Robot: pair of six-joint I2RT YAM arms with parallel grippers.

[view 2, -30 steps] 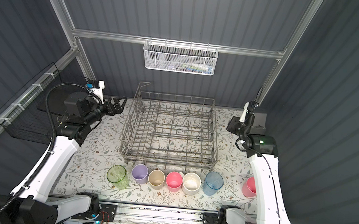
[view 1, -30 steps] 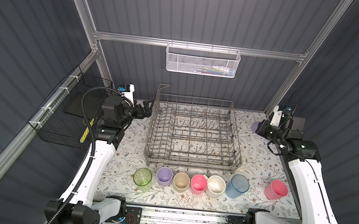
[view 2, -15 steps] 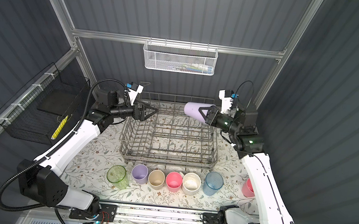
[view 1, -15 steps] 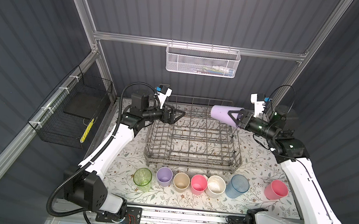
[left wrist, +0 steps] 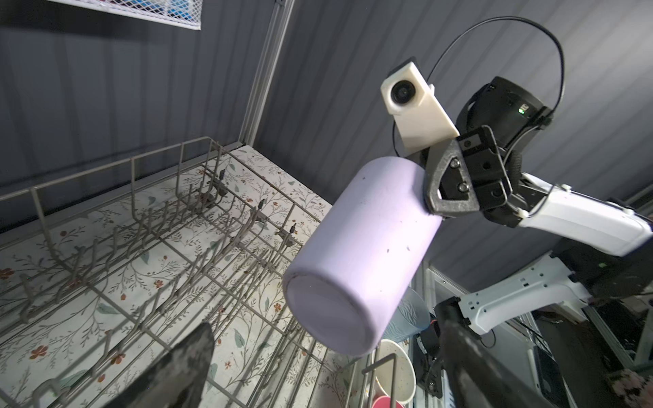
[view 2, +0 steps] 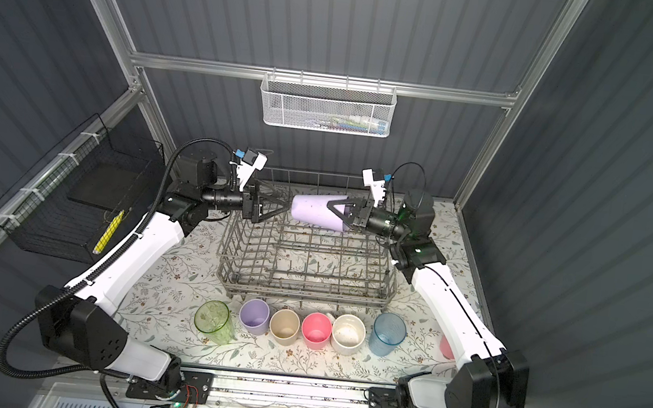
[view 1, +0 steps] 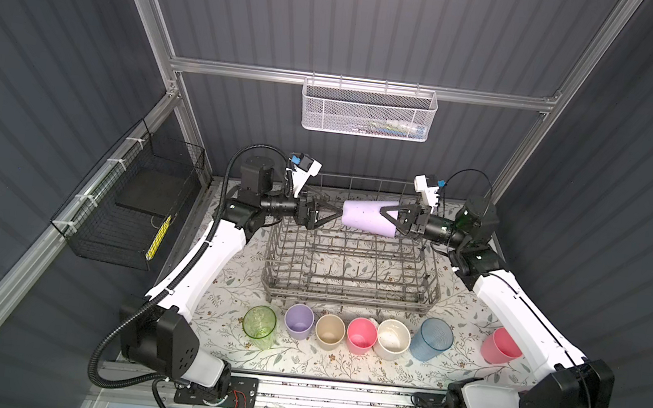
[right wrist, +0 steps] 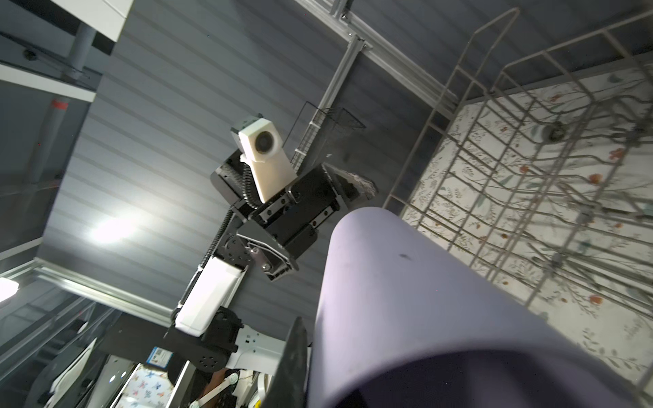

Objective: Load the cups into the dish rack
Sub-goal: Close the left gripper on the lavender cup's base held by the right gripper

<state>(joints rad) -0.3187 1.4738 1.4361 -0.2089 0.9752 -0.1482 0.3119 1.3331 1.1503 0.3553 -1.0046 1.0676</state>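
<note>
**Lilac cup held sideways over the rack, set up for a pass**

In the upper middle of both top views, my right jaws were clamped on the rim end of a lilac cup [view 1: 369,217]. They held it on its side above the far part of the dish rack [view 1: 347,297], which was empty. The cup's closed base faced my left jaws, which were spread wide and held nothing. Whether they straddled the base or stopped just short of it, I could not tell.

Six other cups [view 1: 361,335] stood upright in a row on the table [view 1: 223,285], just in front of the rack. A pink cup [view 1: 500,350] stood apart at the lower right.

I judged this to be a handover. To do it well, I needed to bring the left jaws squarely over the base end. They had to close firmly on the smooth wall before the right jaws let go. Then I could turn the cup mouth-down and lower it between the rack's upright wires.
</note>
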